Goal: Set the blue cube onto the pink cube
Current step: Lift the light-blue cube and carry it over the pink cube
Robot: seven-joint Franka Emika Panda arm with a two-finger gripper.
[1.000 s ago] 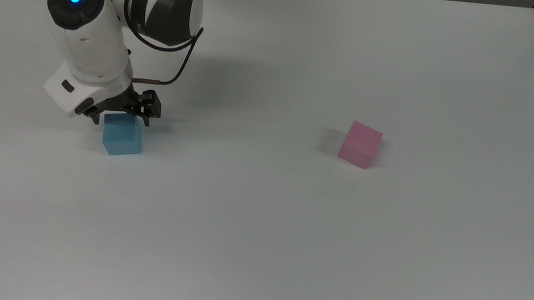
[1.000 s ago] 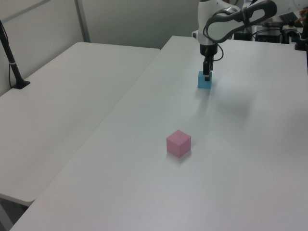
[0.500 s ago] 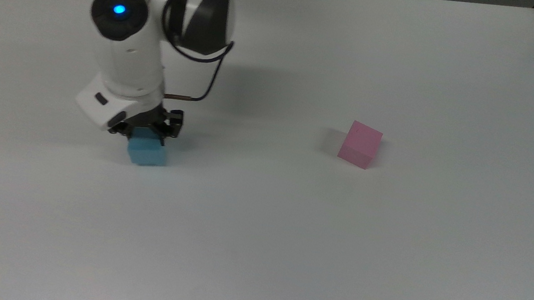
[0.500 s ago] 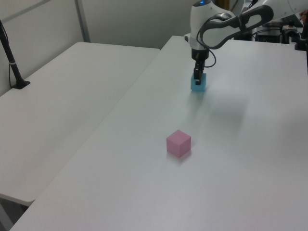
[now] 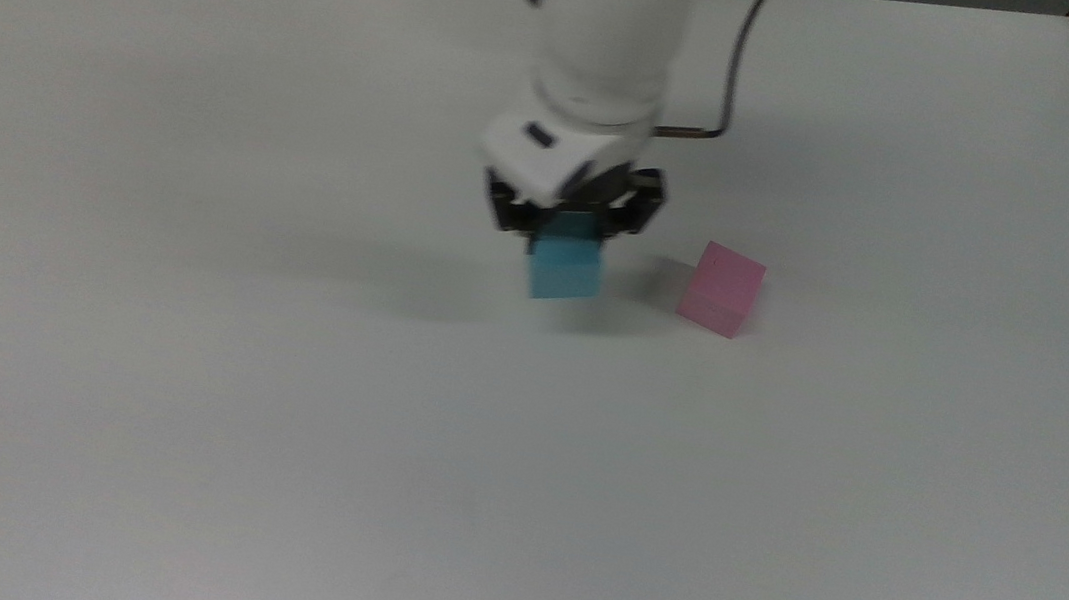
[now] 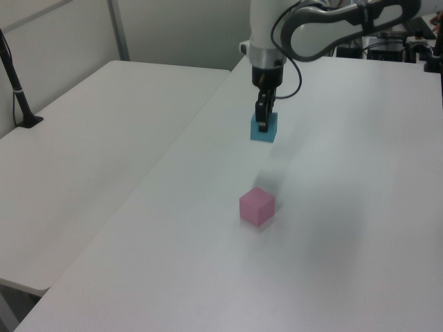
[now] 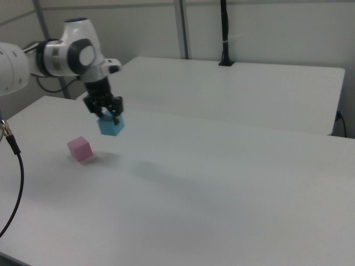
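The tool (image 5: 573,212) grips the blue cube (image 5: 565,268) between its fingers, the cube hanging just under the fingertips and clear of the white bench (image 5: 278,432), above its own shadow in the left view. The pink cube (image 5: 721,288) rests on the bench, near the held cube and to the top view's right of it, not touching. Both sit nearer the bench's far edge in the top view.

In the left view the tool (image 6: 262,119) holds the blue cube (image 6: 265,130) above and beyond the pink cube (image 6: 257,206).
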